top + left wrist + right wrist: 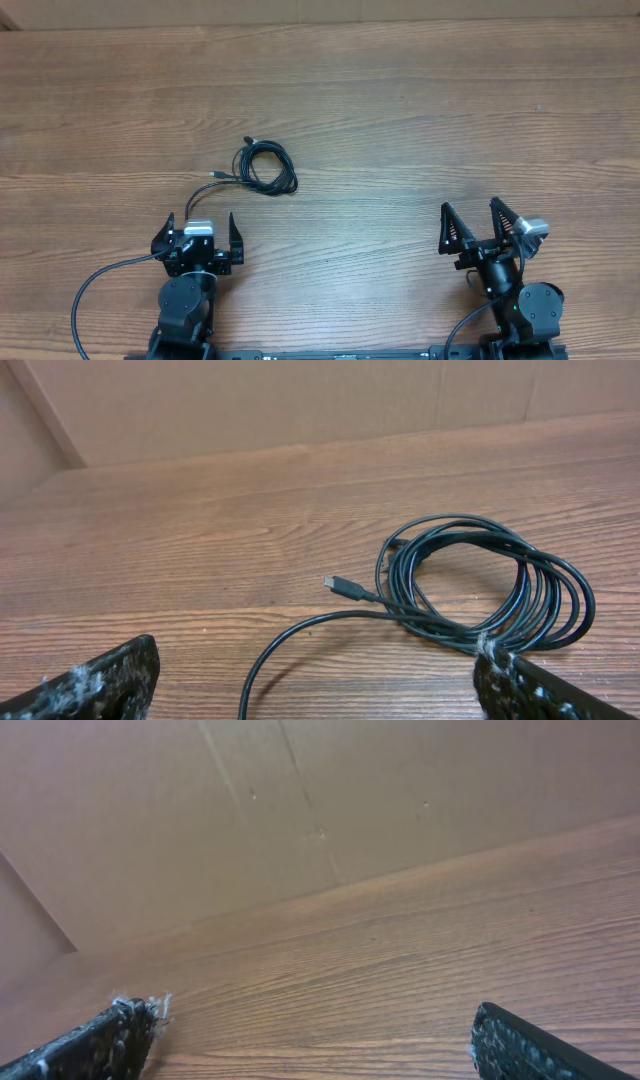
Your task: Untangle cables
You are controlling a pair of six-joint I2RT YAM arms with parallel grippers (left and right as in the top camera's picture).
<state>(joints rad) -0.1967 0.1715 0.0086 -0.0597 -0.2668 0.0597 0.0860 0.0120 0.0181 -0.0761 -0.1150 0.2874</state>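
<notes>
Cables (265,166) coiled just ahead of left gripper (200,220); both sets of jaws spread and empty

Nearest, left gripper parted wide, black fingers (110,675) flecked with pale fuzz, gripping nothing; right gripper (469,205) likewise splayed in a V, unladen, well apart from the coil; beyond the left jaws and a little to their right, thin black glossy cords wound in a loose round bundle, flat on the table (400,100); one loose tail curving back toward the left gripper; small plug (335,584) lying just beside the loops; second plug end (250,140) poking out on the far side; brown matte wood-grain tabletop; farthest, plain creased cardboard wall (250,400).
</notes>
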